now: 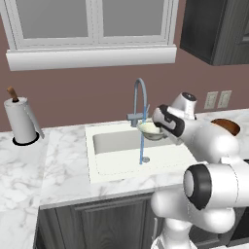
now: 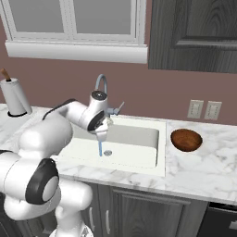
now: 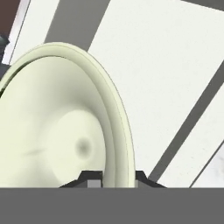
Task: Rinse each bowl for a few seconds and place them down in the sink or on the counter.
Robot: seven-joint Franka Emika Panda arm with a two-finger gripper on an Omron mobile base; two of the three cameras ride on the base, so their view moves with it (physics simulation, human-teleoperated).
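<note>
Two bowls to account for. Clamped in the pincer (image 3: 114, 178) by its rim: a pale bowl (image 1: 150, 129), cream and glossy, tipped partly on edge, right under the spout of the faucet (image 1: 140, 92) and above the sink (image 1: 90, 160). Falling past the pincer's tip and down towards the drain (image 2: 108, 152): a thin water stream (image 1: 142, 148) (hard to tell whether striking the inside of the bowl or just grazing its edge). Well off to the pincer's right, on the counter (image 2: 203, 166) beside the basin: a brown bowl (image 2: 186, 140), upright, apart from everything. Nothing solid inside either bowl; no standing water to make out in the basin either. Handling, as a judgement: stiff, thin-walled, probably light, likely breakable if dropped onto the hard basin, and slick when wet, with a thin-lip pinch prone to letting the bowl swivel. Best taken by the rim, one finger inside and one outside, as in the present grip; same for the brown one, at the near edge. Lowering gently, close to the basin floor below the pincer, before letting go.
</note>
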